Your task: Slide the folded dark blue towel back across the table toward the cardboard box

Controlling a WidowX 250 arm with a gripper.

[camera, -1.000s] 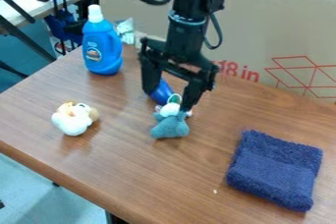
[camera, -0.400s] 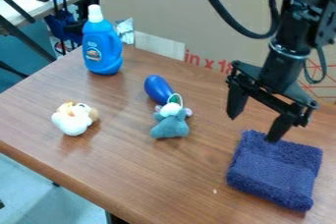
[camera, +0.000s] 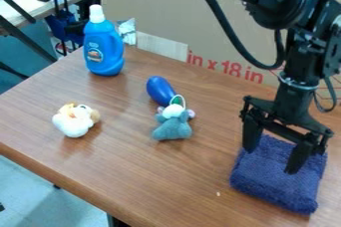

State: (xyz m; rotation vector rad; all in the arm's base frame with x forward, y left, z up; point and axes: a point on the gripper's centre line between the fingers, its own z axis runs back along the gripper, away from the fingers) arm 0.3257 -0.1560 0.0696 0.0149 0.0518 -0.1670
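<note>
- A navy-blue terry towel (camera: 276, 183) lies folded into a thick, roughly square pad on the brown wood-grain table (camera: 160, 171), toward the right of the view.
- Its surface is fuzzy and looped, with softly rounded corners; a flatter woven band crosses it, and the folded layers give its near side a plump edge.
- The towel sits at a slant to the table's edge, its far part partly hidden behind a black two-finger gripper (camera: 270, 162).
- The gripper hangs over the towel, its fingers spread wide and pointing down; whether the tips touch the cloth, I cannot tell.
- Near the middle of the table is a small grey-blue plush toy (camera: 172, 128) with a white patch on top, and right behind it a glossy blue, bulb-ended object (camera: 160, 90).
- Farther left lies a fluffy white-and-tan plush toy (camera: 73, 121).
- Behind that, upright, is a blue detergent bottle (camera: 103, 49) with a white cap.
- A cardboard panel (camera: 166, 12) with red print stands along the back.
</note>
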